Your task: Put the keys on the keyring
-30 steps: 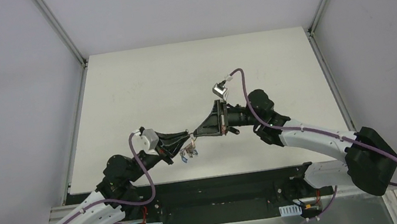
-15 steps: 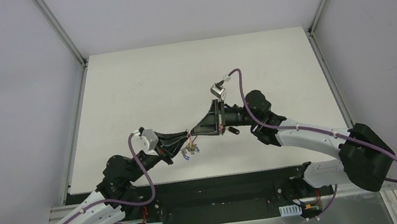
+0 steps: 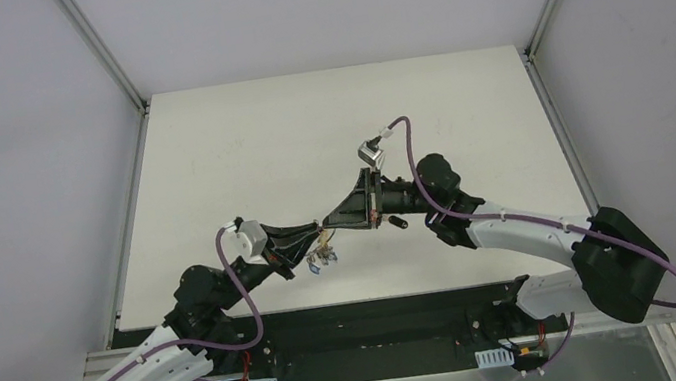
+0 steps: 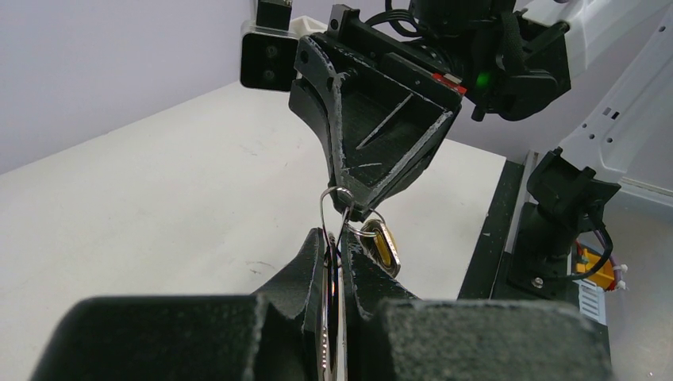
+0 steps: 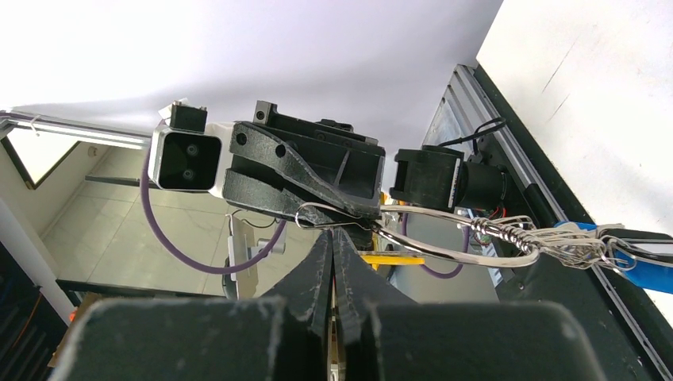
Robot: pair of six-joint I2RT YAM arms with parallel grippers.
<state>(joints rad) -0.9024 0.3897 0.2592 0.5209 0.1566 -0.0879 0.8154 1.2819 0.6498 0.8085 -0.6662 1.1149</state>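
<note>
While tip to tip, left fingers (image 4: 314,263) tight on the keyring (image 4: 335,190), right fingers (image 5: 317,274) closed against it

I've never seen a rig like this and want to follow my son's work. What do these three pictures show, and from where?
These are two robot arms bolted at the near edge of a white table. One picture looks down from above. The other two come from a small camera on each wrist, so each shows its own black fingers at the bottom and the other arm's gripper facing it. The left gripper and the right gripper meet tip to tip above the table, both shut. The left one pinches the keyring, a thin wire loop. A yellow-headed key hangs beside it, and a blue tag dangles nearby. What the right one pinches I cannot tell.
</note>
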